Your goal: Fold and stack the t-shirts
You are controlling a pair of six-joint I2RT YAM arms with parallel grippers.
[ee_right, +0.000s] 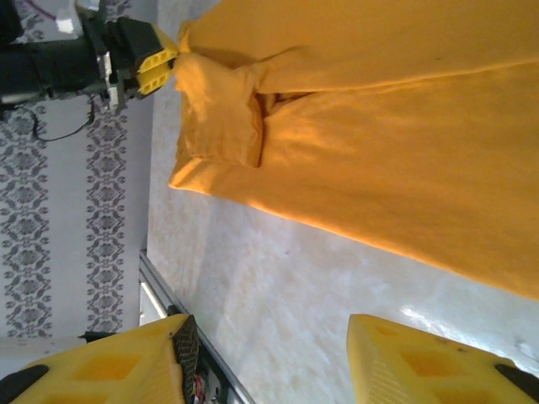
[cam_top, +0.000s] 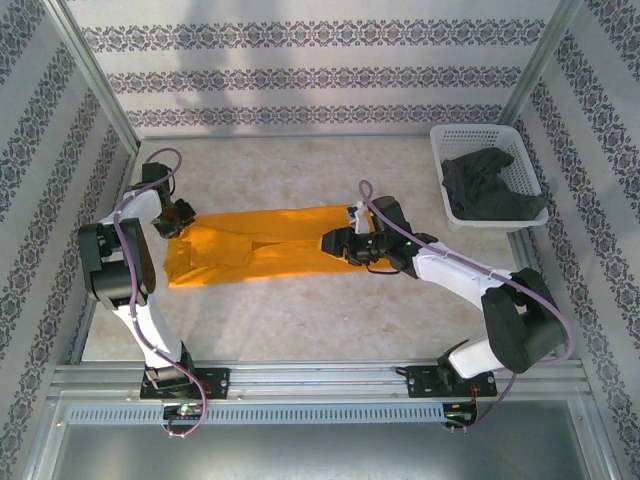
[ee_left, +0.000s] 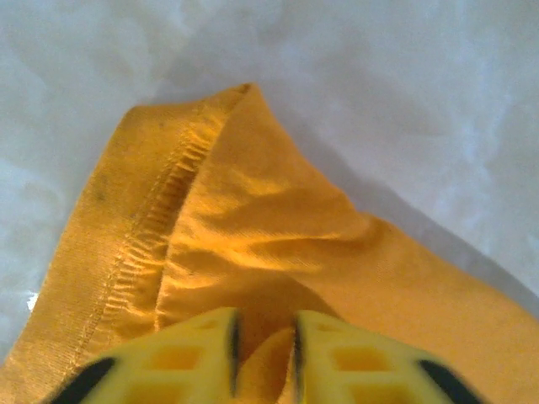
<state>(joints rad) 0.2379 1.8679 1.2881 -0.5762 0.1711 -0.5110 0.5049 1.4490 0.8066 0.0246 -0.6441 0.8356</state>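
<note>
The orange-yellow t-shirt (cam_top: 255,245) lies folded lengthwise into a long strip across the middle of the table. My left gripper (cam_top: 181,217) is at its far left corner, slightly open over the orange cloth (ee_left: 265,362); the hemmed edge (ee_left: 143,244) runs up to the left of its fingers. My right gripper (cam_top: 343,243) hovers at the strip's right end, open, with bare table between its fingers (ee_right: 152,362). The orange shirt (ee_right: 379,126) fills the upper part of the right wrist view. The charcoal t-shirt (cam_top: 488,188) lies crumpled in the basket.
The white lattice basket (cam_top: 478,140) stands at the back right, by the frame post. Patterned walls close in the left, back and right. A metal rail (cam_top: 320,375) runs along the near edge. Bare table lies in front of and behind the orange strip.
</note>
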